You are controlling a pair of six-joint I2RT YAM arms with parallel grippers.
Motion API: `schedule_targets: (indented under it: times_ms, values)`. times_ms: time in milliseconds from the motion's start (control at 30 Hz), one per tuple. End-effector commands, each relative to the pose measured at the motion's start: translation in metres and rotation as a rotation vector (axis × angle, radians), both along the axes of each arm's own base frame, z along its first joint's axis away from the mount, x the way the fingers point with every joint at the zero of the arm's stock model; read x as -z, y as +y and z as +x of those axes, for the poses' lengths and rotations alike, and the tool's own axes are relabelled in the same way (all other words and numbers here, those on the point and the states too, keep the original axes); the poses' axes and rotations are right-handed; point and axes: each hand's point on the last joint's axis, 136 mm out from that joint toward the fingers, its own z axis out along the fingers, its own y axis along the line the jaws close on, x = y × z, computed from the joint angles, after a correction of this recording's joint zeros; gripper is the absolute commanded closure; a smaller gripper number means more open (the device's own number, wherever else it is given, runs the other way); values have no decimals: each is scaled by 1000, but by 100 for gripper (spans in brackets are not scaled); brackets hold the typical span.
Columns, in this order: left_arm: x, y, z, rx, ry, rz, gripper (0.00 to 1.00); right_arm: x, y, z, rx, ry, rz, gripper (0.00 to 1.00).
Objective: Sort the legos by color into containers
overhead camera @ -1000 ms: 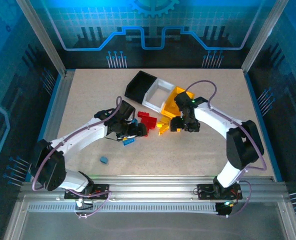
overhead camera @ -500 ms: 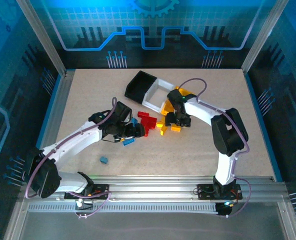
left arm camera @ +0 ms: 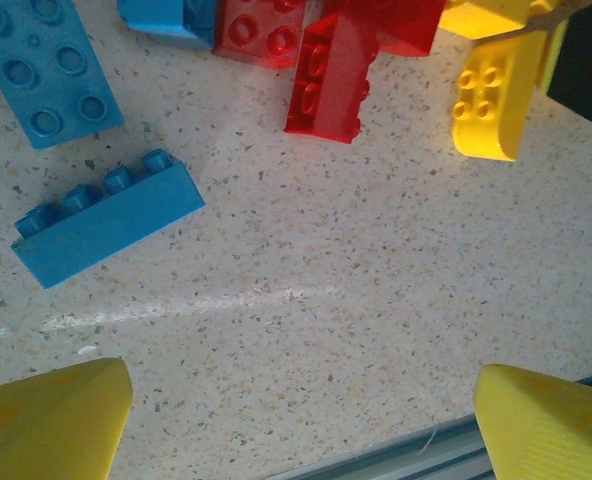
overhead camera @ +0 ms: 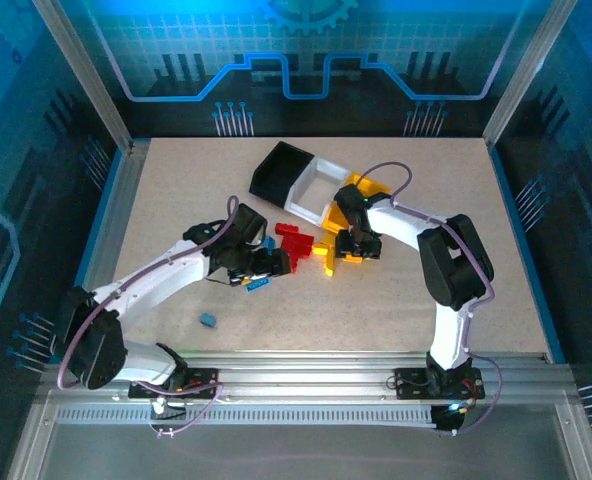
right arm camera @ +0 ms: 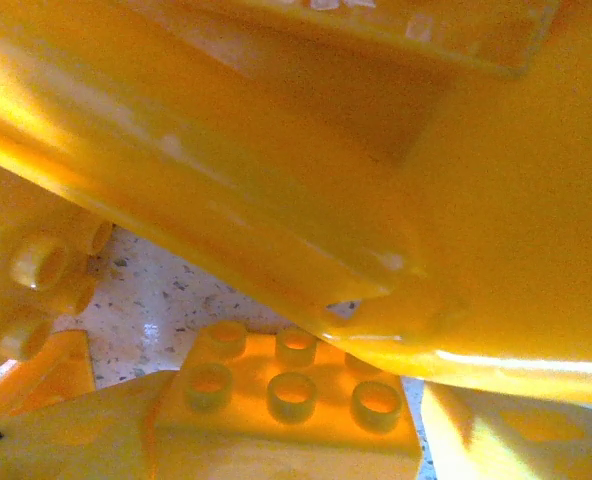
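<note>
Containers: three joined bins stood in a row toward the middle of the far edge of the table [overhead camera: 176,200], the row running slantwise from far-left to near-right. The order was black bin [overhead camera: 276,172], white bin [overhead camera: 298,205], yellow-orange bin [overhead camera: 338,213]. The right arm overlay part of the yellow-orange bin; the contents of all three could not be determined.

Bricks: red bricks [overhead camera: 294,240] and yellow bricks [overhead camera: 326,258] lay loose on the table just nearside of the bins. A lone blue brick [overhead camera: 208,321] lay well apart, toward the near-left corner. In the left wrist view, a four-stud blue brick [left arm camera: 106,215] lay on its side, long axis across the frame and slightly tilted.

Tools: the left gripper [left arm camera: 316,420] hung over bare table with fingers spread, gripping nothing. The right gripper [overhead camera: 354,250] sat among the yellow bricks, a yellow six-stud brick [right arm camera: 291,400] between its fingers; whether it pinched could not be told.
</note>
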Motion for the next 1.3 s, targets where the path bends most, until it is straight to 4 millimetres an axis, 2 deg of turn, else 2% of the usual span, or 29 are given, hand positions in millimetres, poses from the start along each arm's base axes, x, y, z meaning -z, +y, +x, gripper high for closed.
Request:
schedule_targets:
  times_ms: [0,200,333,467,567,733,900,1000,1067,1167,1267]
  values:
    - [-8,-6,3,-1,-1,-18,10,-2,-6,-1,0,-11,-13,38]
    - [-10,-4,2,-11,-4,-17,10,-10,-8,-6,-5,-19,-4,51]
    - [-10,-6,2,-2,-16,-14,10,-40,-7,-22,-5,-42,40,53]
    - [-9,-19,3,36,-18,-11,11,-85,-1,-27,-3,-112,108,53]
    - [-8,-29,6,49,-21,-8,11,-108,-1,-11,0,-170,117,53]
    - [-11,-22,8,24,-18,41,12,-110,-1,36,8,-189,97,53]
    - [-9,-1,-2,23,-2,133,13,-91,-9,76,25,-165,62,52]
    - [-5,12,-13,18,24,172,13,-82,-11,90,35,-153,68,51]
    - [-4,24,-21,-13,29,196,13,-80,-10,96,24,-147,62,47]
    - [-1,57,-38,-116,72,252,13,-81,-9,99,14,-145,56,36]
    - [1,105,-68,-313,164,344,11,-92,-7,97,15,-164,79,28]
